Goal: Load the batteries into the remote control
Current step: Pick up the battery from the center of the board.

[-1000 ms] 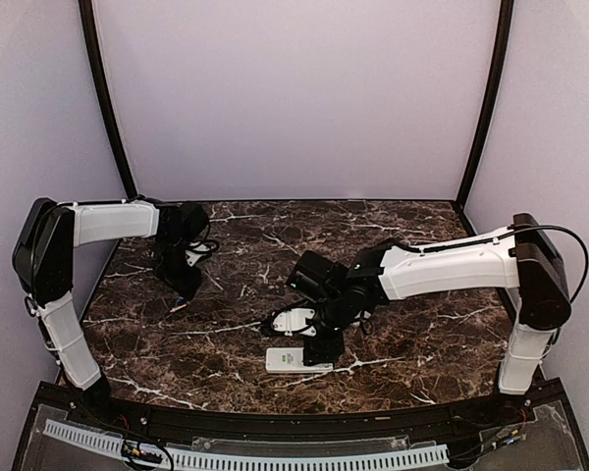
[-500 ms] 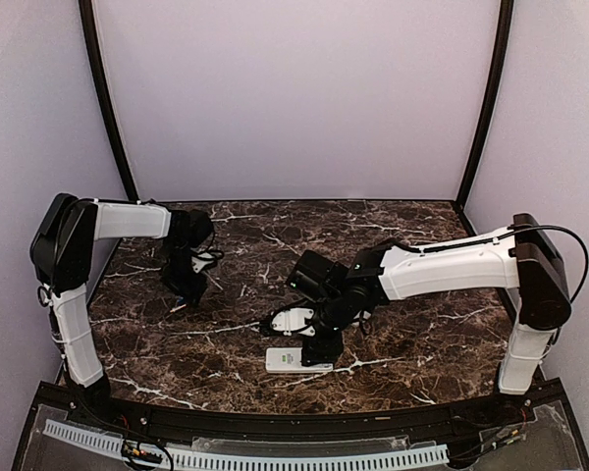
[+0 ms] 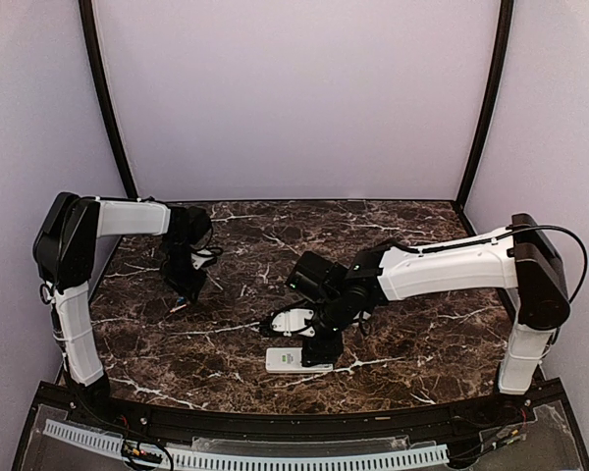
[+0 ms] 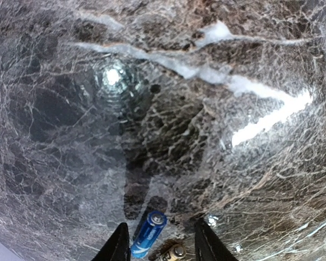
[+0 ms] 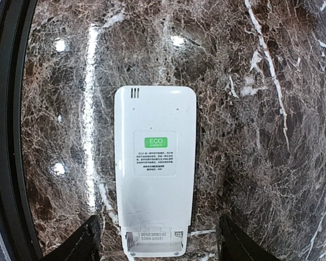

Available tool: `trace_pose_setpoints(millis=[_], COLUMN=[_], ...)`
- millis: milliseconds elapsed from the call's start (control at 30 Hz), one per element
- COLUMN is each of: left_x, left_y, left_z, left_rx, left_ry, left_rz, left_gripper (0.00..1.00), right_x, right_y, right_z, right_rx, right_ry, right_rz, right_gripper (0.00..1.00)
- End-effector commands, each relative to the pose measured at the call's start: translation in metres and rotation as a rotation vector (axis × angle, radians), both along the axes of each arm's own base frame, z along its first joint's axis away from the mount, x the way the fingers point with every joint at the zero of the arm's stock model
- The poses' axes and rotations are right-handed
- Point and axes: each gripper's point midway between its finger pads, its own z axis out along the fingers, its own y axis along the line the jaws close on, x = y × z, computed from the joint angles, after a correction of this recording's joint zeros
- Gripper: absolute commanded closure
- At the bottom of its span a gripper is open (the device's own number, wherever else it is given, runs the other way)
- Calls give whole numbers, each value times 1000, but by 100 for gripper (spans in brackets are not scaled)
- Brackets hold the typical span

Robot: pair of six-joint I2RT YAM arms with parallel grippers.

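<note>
Seen from above, my two arms reach over a dark brown marble table [image 3: 226, 343] veined in white.

My left gripper [image 4: 160, 231] points down at the tabletop on the left side. Its two dark fingers stand a little apart. A blue battery [image 4: 148, 234] lies on the marble between them, slanted, its metal cap toward the upper right. A second battery [image 4: 174, 252] lies just beside it, lower in the wrist view and cut off by the picture's edge, so only its metallic end shows. I cannot tell whether my fingers press on either battery or only stand around them.

My right gripper [image 5: 159, 223] hangs over the remote control [image 5: 155, 179], near the front edge of the table and well apart from the batteries. Its jaws are spread wide, one finger on each side of the remote's end, with bare marble showing between each finger and the white casing. Nothing is grasped.

The remote lies flat with its back up. A green ECO label [image 5: 155, 142] sits at its middle. The battery compartment [image 5: 155, 239], at the end between my fingers, is uncovered.
</note>
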Motion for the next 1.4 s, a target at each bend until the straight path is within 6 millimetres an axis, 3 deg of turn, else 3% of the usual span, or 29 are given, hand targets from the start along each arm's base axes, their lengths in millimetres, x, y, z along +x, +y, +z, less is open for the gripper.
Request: trace_pose_setpoints(millis=[0, 467, 733, 900, 967, 1067, 1167, 1200, 1233, 1300, 1333, 1367], left_x=[-3, -3, -2, 7, 18, 42, 54, 52, 51, 36, 28, 17], left_y=[8, 23, 24, 20, 16, 2, -34, -43, -65, -95, -109, -126], left_z=[-5, -13, -15, -4, 12, 57, 105, 132, 143, 199, 213, 238], left_rx=[25, 106, 118, 97, 70, -30, -249, -331, -434, -643, -731, -829], left_ry=[32, 40, 42, 2, -66, -247, -401, -463, -500, -646, -665, -753], left_rz=[6, 18, 22, 42, 59, 113, 105, 121, 90, 32, 10, -44], left_gripper=[62, 81, 99, 100, 100, 100, 100, 100, 100, 100, 100, 100], right_x=[-2, -1, 1, 10, 15, 25, 40, 45, 49, 58, 60, 64], right_y=[0, 0, 2, 7, 9, 12, 13, 12, 10, 6, 5, 3], right_z=[-6, -2, 1, 16, 27, 52, 85, 96, 111, 133, 145, 156], right_rx=[-16, -17, -10, 28, 67, 155, 275, 318, 367, 454, 500, 543], right_ry=[16, 13, 6, -34, -57, -68, -64, -56, -51, -28, -14, 5], right_rz=[-2, -19, -31, -61, -86, -136, -206, -232, -258, -304, -318, -344], right_gripper=[31, 31, 31, 31, 31, 31, 31, 31, 30, 30, 30, 30])
